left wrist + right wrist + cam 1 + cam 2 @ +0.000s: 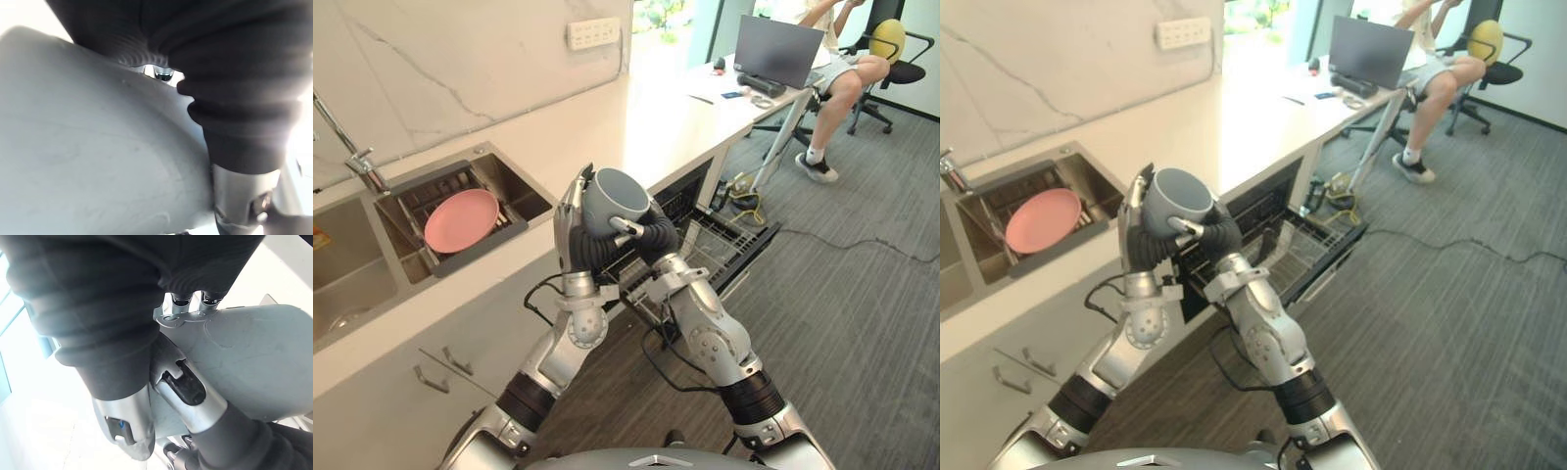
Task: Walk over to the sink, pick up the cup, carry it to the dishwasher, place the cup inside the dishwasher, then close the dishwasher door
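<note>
Cup (pixel 615 196) held above the front edge of the counter (pixel 636 127), left hand (pixel 572 230) curled on its 9 o'clock side, right hand (pixel 651 237) clamped at 5 o'clock, dishwasher (pixel 685 192) open at 3 o'clock, rack (pixel 722 241) pulled out, bare carpet (pixel 862 323) beyond.

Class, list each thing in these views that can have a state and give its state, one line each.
cup, mouth up, held off the counter
left hand, shut on the cup
right hand, shut on the cup
dishwasher door, open, folded down
dishwasher rack, pulled out
pink plate, lying in the sink basket
laptop, lid open
</note>
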You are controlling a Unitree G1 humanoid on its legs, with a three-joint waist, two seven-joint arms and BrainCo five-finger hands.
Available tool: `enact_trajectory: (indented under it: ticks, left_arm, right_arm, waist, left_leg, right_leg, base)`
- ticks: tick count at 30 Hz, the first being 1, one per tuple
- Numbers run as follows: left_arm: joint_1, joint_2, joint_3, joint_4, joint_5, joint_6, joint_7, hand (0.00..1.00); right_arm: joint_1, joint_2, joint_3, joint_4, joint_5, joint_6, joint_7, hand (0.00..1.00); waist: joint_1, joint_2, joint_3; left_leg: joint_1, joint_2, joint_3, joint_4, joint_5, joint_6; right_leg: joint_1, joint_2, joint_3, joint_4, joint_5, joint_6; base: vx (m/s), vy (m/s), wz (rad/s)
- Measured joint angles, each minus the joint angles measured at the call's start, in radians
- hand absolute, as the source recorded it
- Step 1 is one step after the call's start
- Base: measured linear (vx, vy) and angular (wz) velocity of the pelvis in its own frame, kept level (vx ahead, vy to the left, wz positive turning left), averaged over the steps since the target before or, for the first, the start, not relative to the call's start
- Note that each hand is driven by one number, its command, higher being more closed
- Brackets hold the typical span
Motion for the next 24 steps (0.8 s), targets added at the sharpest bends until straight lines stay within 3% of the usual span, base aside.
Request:
enact_trajectory:
  ticks: [4,5,7,12,14,16,18,20,24]
  left_arm:
    - [-0.011,0.0,-0.009,-0.025,0.001,0.0,-0.001,1.0]
    - [-0.022,0.0,-0.015,-0.026,0.001,0.0,-0.002,0.0]
    - [-0.028,0.004,-0.033,-0.049,0.001,-0.01,-0.003,0.0]
    - [-0.031,0.001,-0.147,-0.097,0.019,-0.088,-0.025,0.0]
    - [-0.037,-0.001,-0.151,-0.101,0.019,-0.098,-0.047,0.0]
    - [-0.045,0.0,-0.152,-0.103,0.011,-0.099,-0.088,0.0]
    - [-0.048,0.003,-0.152,-0.114,-0.072,-0.095,-0.186,0.0]
    - [-0.047,0.01,-0.152,-0.115,-0.082,-0.091,-0.236,0.0]
    - [-0.057,0.035,-0.152,-0.137,-0.091,-0.076,-0.329,0.0]
  right_arm:
    - [0.0,0.0,0.021,0.0,0.037,-0.069,-0.014,1.0]
    - [0.0,0.001,0.023,0.0,0.051,-0.092,-0.018,1.0]
    - [0.0,0.004,0.027,0.0,0.107,-0.123,-0.023,1.0]
    - [-0.002,0.074,0.016,0.0,0.236,-0.286,-0.107,1.0]
    - [-0.002,0.087,0.022,0.0,0.24,-0.321,-0.133,1.0]
    - [-0.001,0.091,0.024,0.001,0.245,-0.355,-0.154,1.0]
    - [-0.002,0.091,0.02,0.028,0.241,-0.403,-0.177,1.0]
    - [-0.001,0.091,0.013,0.048,0.183,-0.437,-0.199,1.0]
    - [-0.001,0.089,-0.019,0.052,0.124,-0.471,-0.221,1.0]
  waist:
    - [0.0,0.0,0.0]
    - [0.001,-0.001,0.0]
    - [0.006,-0.001,0.0]
    - [0.006,0.0,-0.001]
    - [0.003,0.0,-0.002]
    - [0.004,0.001,-0.004]
    - [0.005,0.002,-0.02]
    - [0.005,0.005,-0.022]
    - [0.004,0.009,-0.024]
  left_leg:
    - [-0.009,0.0,-0.015,0.0,0.005,-0.001]
    - [-0.013,0.0,-0.02,0.0,0.009,-0.001]
    - [-0.013,0.001,-0.021,0.0,0.01,-0.002]
    - [-0.013,0.001,-0.021,0.0,0.011,-0.002]
    - [-0.013,0.001,-0.02,0.0,0.012,-0.002]
    - [-0.016,0.001,-0.021,0.0,0.014,-0.001]
    - [-0.026,0.001,-0.024,0.0,0.017,0.0]
    - [-0.026,0.001,-0.024,0.0,0.018,0.0]
    - [-0.028,0.001,-0.026,-0.004,0.02,0.0]
  right_leg:
    - [0.0,-0.001,-0.016,0.0,0.0,-0.001]
    - [0.0,-0.002,-0.021,0.0,0.0,-0.001]
    - [0.001,-0.002,-0.022,0.0,0.0,-0.001]
    - [0.0,-0.002,-0.022,0.0,0.002,-0.003]
    - [0.0,-0.001,-0.022,-0.002,0.003,-0.004]
    - [-0.001,-0.001,-0.022,-0.004,0.006,-0.004]
    - [-0.007,-0.001,-0.024,-0.007,0.009,-0.005]
    - [-0.007,-0.001,-0.024,-0.007,0.01,-0.005]
    - [-0.007,-0.002,-0.024,-0.008,0.011,-0.006]
  base:
    - [0.0,-0.002,0.11]
    - [-0.01,-0.006,0.12]
    - [0.0,-0.003,0.04]
    - [0.0,0.0,0.0]
    - [0.0,0.0,0.0]
    - [0.0,0.0,0.0]
    - [-0.01,-0.005,0.04]
    - [0.0,0.0,0.0]
    - [0.0,0.0,0.0]
